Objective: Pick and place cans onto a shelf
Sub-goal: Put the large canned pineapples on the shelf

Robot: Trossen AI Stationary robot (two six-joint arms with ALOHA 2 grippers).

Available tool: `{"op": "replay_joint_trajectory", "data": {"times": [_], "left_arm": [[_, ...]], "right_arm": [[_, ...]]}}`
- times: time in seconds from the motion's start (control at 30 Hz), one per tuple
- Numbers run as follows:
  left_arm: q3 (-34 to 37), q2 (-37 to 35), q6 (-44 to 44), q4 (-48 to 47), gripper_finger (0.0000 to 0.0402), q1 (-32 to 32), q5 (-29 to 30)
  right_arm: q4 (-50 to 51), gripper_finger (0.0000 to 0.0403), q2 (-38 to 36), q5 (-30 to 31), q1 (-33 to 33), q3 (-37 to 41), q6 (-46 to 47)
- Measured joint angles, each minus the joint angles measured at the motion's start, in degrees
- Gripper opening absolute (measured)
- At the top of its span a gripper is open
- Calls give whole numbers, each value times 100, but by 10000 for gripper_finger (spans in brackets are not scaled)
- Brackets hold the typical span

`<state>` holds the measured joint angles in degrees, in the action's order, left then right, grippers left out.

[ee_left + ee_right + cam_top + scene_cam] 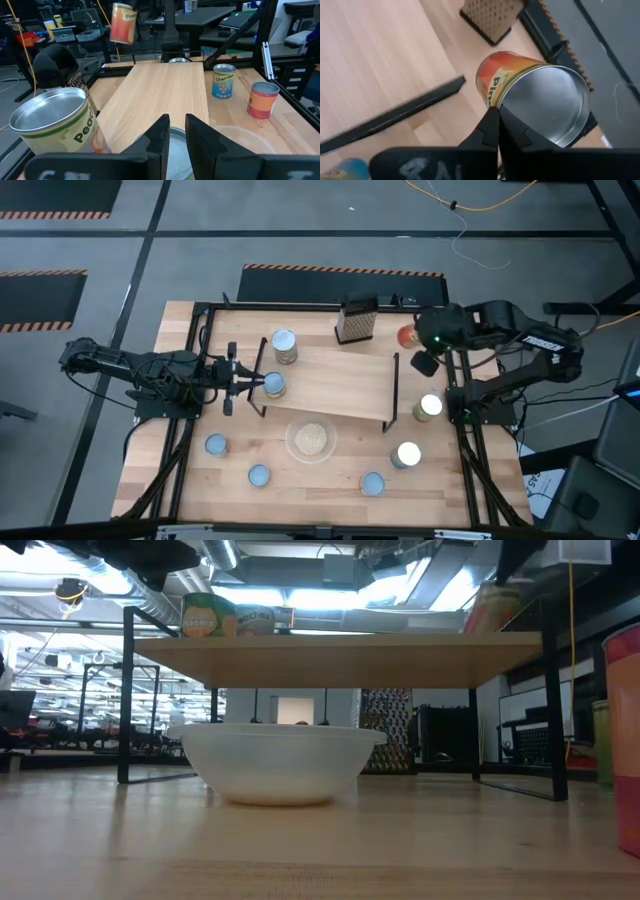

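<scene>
The shelf [340,385] stands mid-table and bears two cans, one [284,346] at its far left and one [272,385] on its left edge. My left gripper [248,385] is level at that edge, open, its fingers [161,134] over the near rim of the can [177,150]. A "Peach" can [52,125] stands beside it. My right gripper [425,363] hovers off the shelf's far right corner, shut on a red-orange can [407,335], which also shows high up in the left wrist view [122,23] and in the low view [490,605]. My left gripper's fingers stand at the can's near rim; I cannot tell whether they touch it. My right gripper pinches the red-orange can's top rim [494,104] between its two shut fingers, which slant down from above. The can hangs tilted below them, shiny top toward the wrist, clear of shelf and table.
A box grater [356,320] stands behind the shelf and a white dish [311,439] in front of it. Two tall cans [431,407] [407,453] stand at the right, and short blue-topped cans [215,445] [259,475] [372,483] along the near side. Black rails run along both table sides.
</scene>
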<state>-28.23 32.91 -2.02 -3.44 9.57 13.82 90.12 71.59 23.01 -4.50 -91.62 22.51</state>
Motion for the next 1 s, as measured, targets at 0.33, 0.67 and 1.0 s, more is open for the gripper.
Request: {"op": "replay_joint_trajectory", "data": {"times": [0.33,0.67,1.0], "left_arm": [[0,1,2,2,55,1,1],[0,0,4,0,55,1,0],[0,0,4,-1,55,0,0]], "right_arm": [[-17,0,1376,-20,-128,-1654,-1415],[-12,0,2943,-374,-125,-3312,-2609],[-60,0,4051,-814,-104,-4170,-3259]]}}
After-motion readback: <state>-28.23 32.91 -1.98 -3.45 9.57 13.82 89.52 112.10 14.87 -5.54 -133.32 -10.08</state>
